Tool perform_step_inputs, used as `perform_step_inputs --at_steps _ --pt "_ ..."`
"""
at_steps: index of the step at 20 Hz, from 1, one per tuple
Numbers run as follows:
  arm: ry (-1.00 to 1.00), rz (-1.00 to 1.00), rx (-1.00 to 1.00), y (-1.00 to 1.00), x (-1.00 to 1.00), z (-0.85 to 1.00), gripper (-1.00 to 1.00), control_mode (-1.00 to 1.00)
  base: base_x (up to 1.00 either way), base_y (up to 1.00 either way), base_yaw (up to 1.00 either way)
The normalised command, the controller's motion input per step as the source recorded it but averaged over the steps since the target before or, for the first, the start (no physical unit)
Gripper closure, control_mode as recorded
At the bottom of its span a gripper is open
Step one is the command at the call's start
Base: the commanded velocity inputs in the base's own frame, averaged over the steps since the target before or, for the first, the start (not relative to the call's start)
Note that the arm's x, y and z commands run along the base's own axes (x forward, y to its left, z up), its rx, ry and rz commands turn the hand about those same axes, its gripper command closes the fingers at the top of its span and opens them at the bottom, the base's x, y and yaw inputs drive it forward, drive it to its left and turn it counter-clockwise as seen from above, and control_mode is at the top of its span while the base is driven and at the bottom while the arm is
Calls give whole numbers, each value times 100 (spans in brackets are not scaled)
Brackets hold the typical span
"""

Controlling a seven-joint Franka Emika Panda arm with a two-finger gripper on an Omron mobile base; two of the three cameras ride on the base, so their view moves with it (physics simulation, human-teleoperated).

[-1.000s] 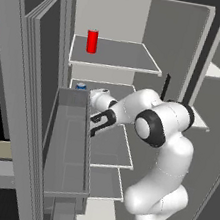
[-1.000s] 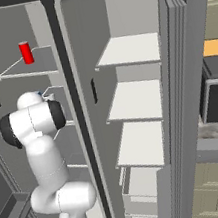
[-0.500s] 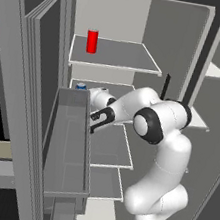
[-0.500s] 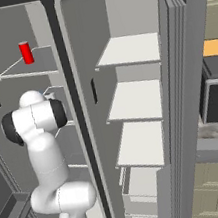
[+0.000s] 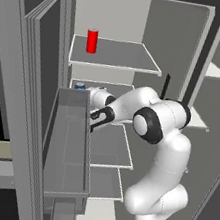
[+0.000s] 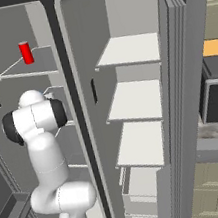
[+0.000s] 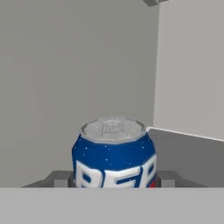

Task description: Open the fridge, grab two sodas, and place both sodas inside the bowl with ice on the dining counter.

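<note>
Deep on the second shelf (image 5: 105, 88) of the open fridge (image 5: 122, 18), near its back left corner, stands the blue soda can (image 7: 113, 154), upright, silver lid up, with white lettering across its side. From the left base view just a sliver of blue (image 5: 79, 85) shows past the door bin's edge, at the left end of that shelf. The gripper (image 7: 114, 179) reaches in toward it, and in the hand view the two dark finger tips (image 7: 60, 178) sit low on either side of the can, just beside its wall; whether they actually press on it cannot be told from here, so the claw reads as partly closed around the can, grip unconfirmed.

One shelf up, the red soda can (image 5: 91, 41) stands upright near the left end of the top shelf (image 5: 120, 58), well apart from the gripper; it shows in the right base view too (image 6: 26, 52).

Hanging on the swung-out left door, a deep grey door bin (image 5: 68, 145) lies just left of the robot's forearm (image 5: 126, 102). The right compartment of the fridge holds pale shelves (image 6: 129, 51), stacked one below another, above a drawer (image 6: 140, 187) at the bottom.
</note>
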Motion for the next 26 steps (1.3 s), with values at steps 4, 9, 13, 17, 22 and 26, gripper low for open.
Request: perform_step_inputs --at_steps 4,9,13,17,22,26 --pt "0 2 0 0 -1 -11 100 -100 0 0 0" --pt "-13 1 0 -25 -55 -8 100 -100 0 0 0" --pt "-9 0 0 -27 -38 60 100 -100 0 0 0" --pt "5 0 0 -29 -23 78 100 -100 0 0 0" --pt "9 0 0 -25 -70 21 100 -100 0 0 0" --pt "10 0 0 -41 -77 64 100 -100 0 0 0"
